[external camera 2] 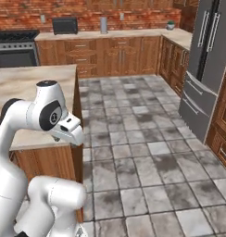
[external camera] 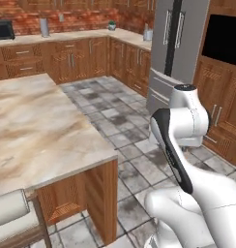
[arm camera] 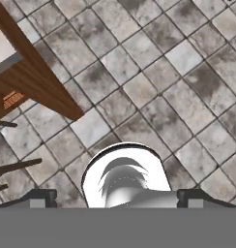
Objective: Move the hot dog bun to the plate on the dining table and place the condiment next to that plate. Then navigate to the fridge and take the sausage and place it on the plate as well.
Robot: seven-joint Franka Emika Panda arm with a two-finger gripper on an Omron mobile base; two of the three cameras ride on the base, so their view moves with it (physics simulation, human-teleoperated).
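Heading for the shut fridge [external camera: 175,38] past the tabletop [external camera: 37,126], I judge the sausage unfetched; my hand [arm camera: 117,201] hangs wide, empty.

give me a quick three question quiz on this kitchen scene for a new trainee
1. True or false: the fridge doors are closed.
2. What is directly under the claw in the hand view? A) stone table top B) grey tiled floor C) plate
3. Fill in: in the right base view the black stove stands along the back wall, to the ____ of the microwave.

Key:
1. True. Both upper doors sit flush, handles side by side.
2. B. The floor lies below, with a corner of the table off to one side; the claw is open and holds nothing.
3. left
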